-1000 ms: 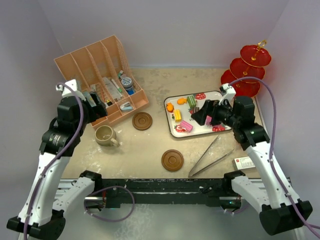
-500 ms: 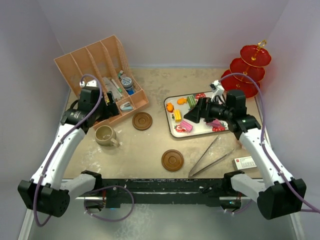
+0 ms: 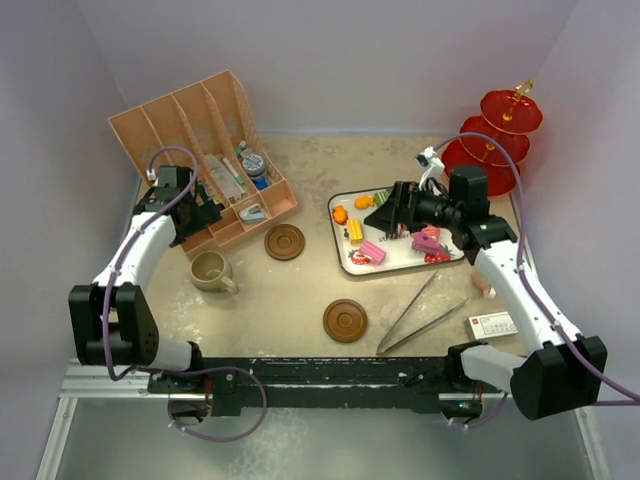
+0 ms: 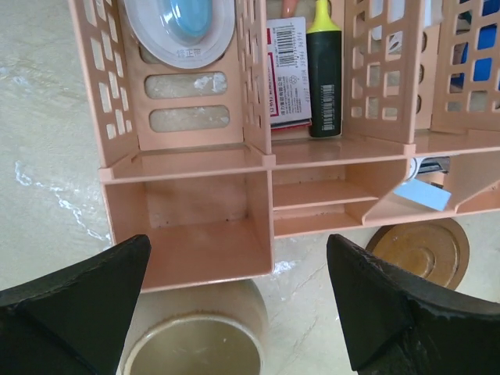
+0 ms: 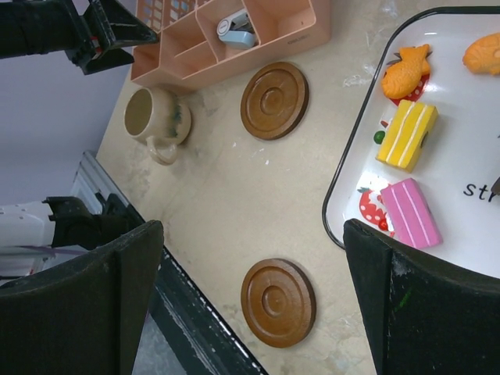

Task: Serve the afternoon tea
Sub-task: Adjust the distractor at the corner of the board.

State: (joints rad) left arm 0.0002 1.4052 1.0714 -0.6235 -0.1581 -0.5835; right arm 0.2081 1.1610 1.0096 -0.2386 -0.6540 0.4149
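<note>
Over the rack's near-left corner, the left claw (image 4: 238, 246) hangs with jaws wide and nothing between them. The mug (image 4: 195, 348) stands upright just near of the rack (image 4: 187, 168), empty, its handle turned toward the near right. The likely step is to grip the rack at this corner and shift it back and to the left. Lower the claw onto the rack, close on its wall, and move it back and to the left, leaving the mug where it is. The far saucer (image 5: 274, 100) lies near, to the right of the mug. The near saucer (image 5: 278, 302) lies well apart toward the near edge. Both are bare. The right claw (image 5: 254, 225), wide and empty, hovers above the tray (image 5: 469, 109), which holds an orange fish cake (image 5: 406, 66), a yellow slice (image 5: 406, 134), a pink slice (image 5: 410, 212) and other sweets. The stand (image 3: 497, 135) at far right appears bare. Rack compartments nearest the mug are empty; those behind hold packaged items.
</note>
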